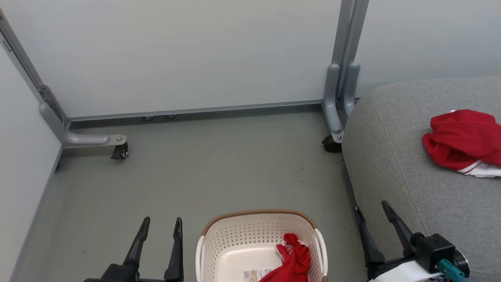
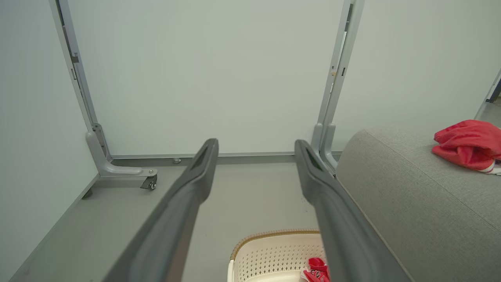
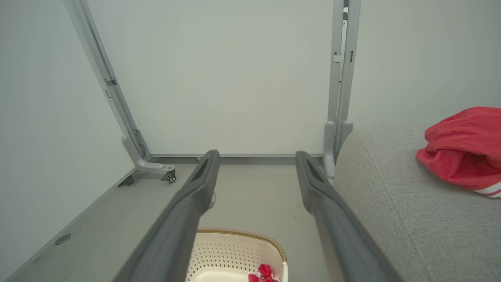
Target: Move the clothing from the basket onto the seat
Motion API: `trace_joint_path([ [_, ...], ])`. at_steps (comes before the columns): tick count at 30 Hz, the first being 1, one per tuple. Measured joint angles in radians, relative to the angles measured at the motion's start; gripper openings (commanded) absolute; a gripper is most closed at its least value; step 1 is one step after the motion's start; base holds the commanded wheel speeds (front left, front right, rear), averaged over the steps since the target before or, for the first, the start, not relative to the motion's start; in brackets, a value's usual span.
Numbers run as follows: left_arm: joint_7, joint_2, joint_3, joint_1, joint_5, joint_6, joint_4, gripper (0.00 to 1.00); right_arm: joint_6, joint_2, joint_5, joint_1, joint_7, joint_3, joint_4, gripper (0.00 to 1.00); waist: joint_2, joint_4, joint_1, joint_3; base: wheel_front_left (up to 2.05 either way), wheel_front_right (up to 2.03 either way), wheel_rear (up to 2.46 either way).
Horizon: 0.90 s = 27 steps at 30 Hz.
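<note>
The cream basket (image 1: 231,243) with a brown rim stands on the floor at the bottom centre, and one red piece of clothing (image 1: 291,260) lies bunched against its right wall. Another red garment with white trim (image 1: 464,143) rests on the grey seat (image 1: 395,164) at the right. My left gripper (image 1: 161,225) hangs open left of the basket, empty. My right gripper (image 1: 372,209) is open too, empty, beside the seat's left edge. Both wrist views look past open fingers at the basket (image 2: 274,250) (image 3: 235,250) and the seat (image 2: 411,203) (image 3: 399,196).
Pale partition panels close the back and left. Their grey metal feet with castors (image 1: 119,150) (image 1: 332,144) stand on the grey floor (image 1: 203,172), one at the left and one beside the seat's corner.
</note>
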Motion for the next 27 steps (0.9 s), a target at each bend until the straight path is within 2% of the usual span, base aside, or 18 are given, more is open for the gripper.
trace_joint_path([
  [12,0.0,0.0,-0.036,-0.074,0.0,-0.016,0.021,1.0,0.0,-0.012,-0.003,-0.02,0.0,-0.044,-0.007,1.0,0.0,0.0,0.0,0.083,0.0,0.0,0.0],
  [19,0.0,-0.001,-0.067,-0.237,-0.003,-0.032,0.062,1.0,0.0,-0.027,-0.024,-0.137,0.0,-0.113,-0.044,1.0,0.0,-0.006,0.0,0.202,0.0,0.0,0.0],
  [27,0.0,-0.002,-0.149,-0.47,0.014,-0.053,0.203,1.0,0.0,-0.035,-0.053,-0.256,0.0,-0.212,-0.115,1.0,0.0,-0.018,0.0002,0.382,0.0,0.0,0.0],
])
